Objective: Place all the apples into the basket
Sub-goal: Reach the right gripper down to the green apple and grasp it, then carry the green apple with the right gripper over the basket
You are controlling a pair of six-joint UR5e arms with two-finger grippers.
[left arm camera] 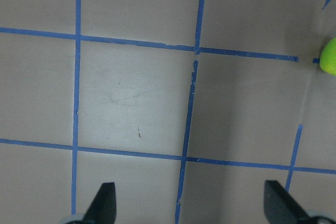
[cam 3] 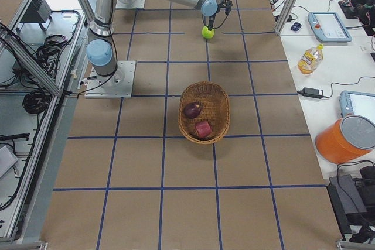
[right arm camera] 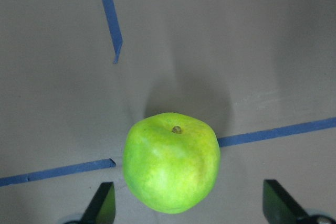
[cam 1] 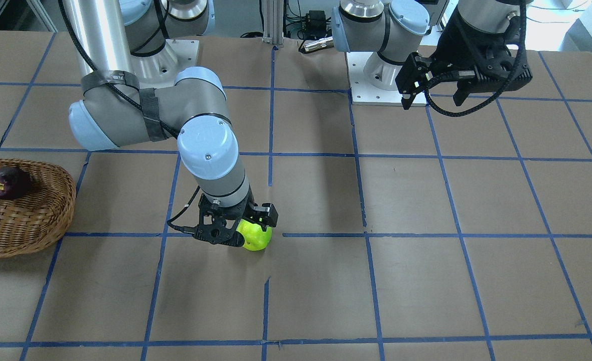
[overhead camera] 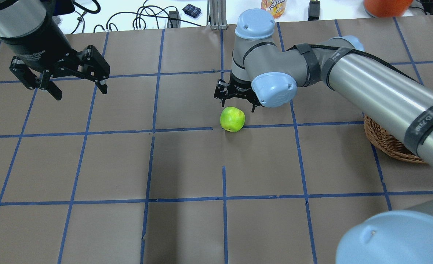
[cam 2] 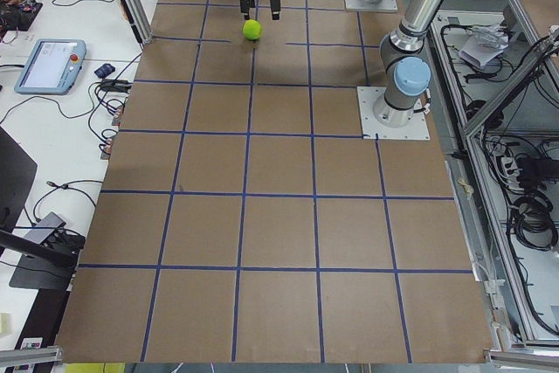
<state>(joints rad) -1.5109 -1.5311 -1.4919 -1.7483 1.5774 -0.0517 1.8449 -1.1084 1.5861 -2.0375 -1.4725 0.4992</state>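
Note:
The yellow-green apple (overhead camera: pixel 232 119) stands on the brown table near its middle. My right gripper (overhead camera: pixel 236 100) is open and hangs just above it; in the right wrist view the apple (right arm camera: pixel 170 169) sits between the fingertips (right arm camera: pixel 105 205), apart from them. The wicker basket (cam 3: pixel 220 105) is at the table's right side and holds the maroon apple (cam 3: pixel 192 109) and the red apple (cam 3: pixel 203 128). My left gripper (overhead camera: pixel 75 88) is open and empty, raised over the table's far left.
Blue tape lines (overhead camera: pixel 154 130) grid the brown paper table. My right arm's long link (overhead camera: pixel 378 91) passes beside the basket (overhead camera: pixel 385 141). The arm bases (cam 1: pixel 376 75) stand at the robot's edge. A bottle (cam 3: pixel 309 58) and tablets lie on the side bench.

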